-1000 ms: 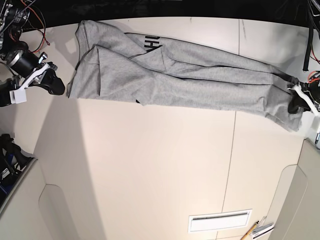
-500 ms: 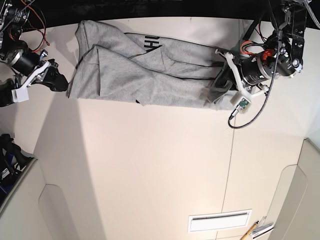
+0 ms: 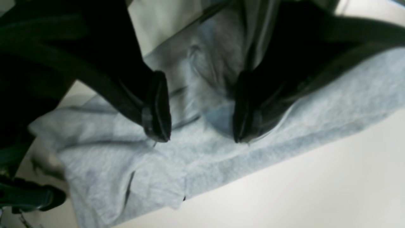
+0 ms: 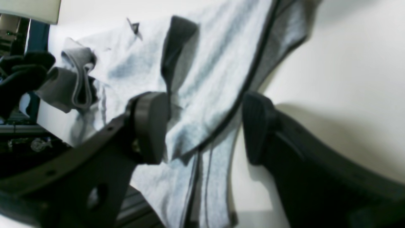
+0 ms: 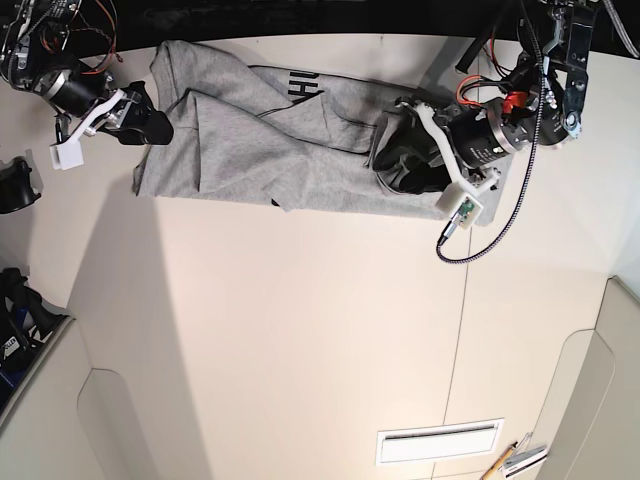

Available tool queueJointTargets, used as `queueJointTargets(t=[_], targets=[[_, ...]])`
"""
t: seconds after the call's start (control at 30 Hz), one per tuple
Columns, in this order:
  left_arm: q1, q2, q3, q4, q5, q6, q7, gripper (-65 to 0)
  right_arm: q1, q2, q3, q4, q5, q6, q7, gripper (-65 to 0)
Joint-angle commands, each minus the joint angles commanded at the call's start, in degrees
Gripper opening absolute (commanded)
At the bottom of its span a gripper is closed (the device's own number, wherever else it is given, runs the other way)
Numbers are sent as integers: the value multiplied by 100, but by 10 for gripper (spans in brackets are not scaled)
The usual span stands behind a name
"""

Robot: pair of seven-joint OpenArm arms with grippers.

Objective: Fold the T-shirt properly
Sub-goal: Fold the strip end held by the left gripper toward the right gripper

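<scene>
The light grey T-shirt (image 5: 260, 150) lies across the far part of the table, its right end folded back over the middle. Black lettering (image 5: 303, 88) shows near its far edge. My left gripper (image 5: 392, 150) hangs over the folded-back end. In the left wrist view this gripper (image 3: 199, 126) is open, its tips just above the T-shirt (image 3: 221, 152), with bunched cloth between the fingers. My right gripper (image 5: 150, 125) is at the shirt's left edge. In the right wrist view it (image 4: 204, 126) is open, with the shirt's dark-seamed edge (image 4: 205, 79) between its pads.
The cream table (image 5: 300, 330) stretches toward the near side. A white slotted plate (image 5: 440, 441) and pencil-like items (image 5: 515, 458) lie near the front right. A black cable (image 5: 490, 235) loops down from the left arm. A dark object (image 5: 18, 185) sits at the left edge.
My left gripper has carried the shirt's right end leftward over the middle and now stands open. My right gripper has moved up and right onto the shirt's left edge.
</scene>
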Motion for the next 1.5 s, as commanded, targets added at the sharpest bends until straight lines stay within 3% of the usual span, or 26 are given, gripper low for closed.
queueJointTargets(t=[0.33, 0.4, 0.53, 0.67, 0.7, 0.8, 0.83, 0.93, 1.07, 1.2, 1.5], targets=[[-2, 74, -87, 131, -4, -32, 122, -296, 2, 0, 0, -863, 44, 61, -42, -277], [-2, 72, -284, 422, -13, -32, 138, -296, 7, 0, 0, -863, 72, 61, -42, -277], [17, 55, -872, 1126, -564, -32, 531, -296, 13, 0, 0, -863, 175, 61, -42, -277], [17, 61, -1486, 1034, -341, -32, 566, -299, 17, 31, 2, -863, 170, 59, -42, -277], [17, 61, -1602, 953, -247, -32, 566, -327, 20, 37, 2, -863, 170, 59, -39, -277], [20, 59, -1812, 483, -122, -32, 568, -510, 35, 31, 2, -863, 258, 61, -37, -277], [20, 59, -1818, 260, -125, -32, 616, -521, 35, 33, 0, -863, 326, 61, -39, -277], [31, 57, -1816, -389, -153, -32, 662, -512, 35, 31, 0, -863, 341, 61, -39, -277], [31, 59, -1816, -944, -149, -32, 651, -423, 35, 33, 2, -863, 332, 61, -39, -277], [33, 59, -1801, -1016, -367, -32, 737, -477, 35, 33, 2, -863, 326, 61, -35, -277], [50, 81, -1609, -1016, -1274, -32, 1158, -477, 37, 33, 2, -863, 326, 61, -15, -277]])
